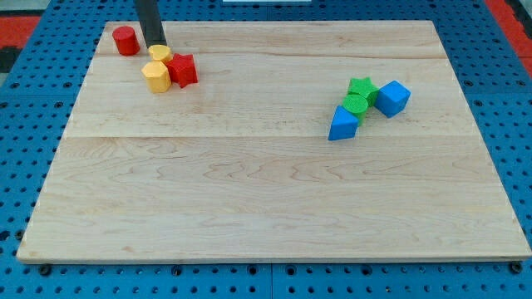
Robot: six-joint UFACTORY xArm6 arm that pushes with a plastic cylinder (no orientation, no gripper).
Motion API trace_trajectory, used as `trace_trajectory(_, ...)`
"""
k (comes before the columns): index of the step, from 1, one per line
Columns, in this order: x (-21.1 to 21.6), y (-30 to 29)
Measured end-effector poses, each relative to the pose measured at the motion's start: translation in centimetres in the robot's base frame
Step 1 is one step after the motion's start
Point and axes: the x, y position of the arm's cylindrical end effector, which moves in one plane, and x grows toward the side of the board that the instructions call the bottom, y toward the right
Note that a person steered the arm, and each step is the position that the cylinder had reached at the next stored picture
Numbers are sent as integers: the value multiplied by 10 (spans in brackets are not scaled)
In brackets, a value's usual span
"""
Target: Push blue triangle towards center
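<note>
I have no claw, only a rod, so I hold nothing. My tip (155, 45) sits at the view's top left, just beside a yellow block (160, 54), well apart from the blue triangle (342, 124) on the view's right. That triangle touches a green round block (356, 103), with a green star (362, 86) and a blue cube (392, 97) close by. I might knock those along too. On my way I might also bump the yellow block. No boxes or bowls are here.
</note>
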Motion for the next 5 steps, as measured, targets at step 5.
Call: trace_trajectory(5, -16, -78)
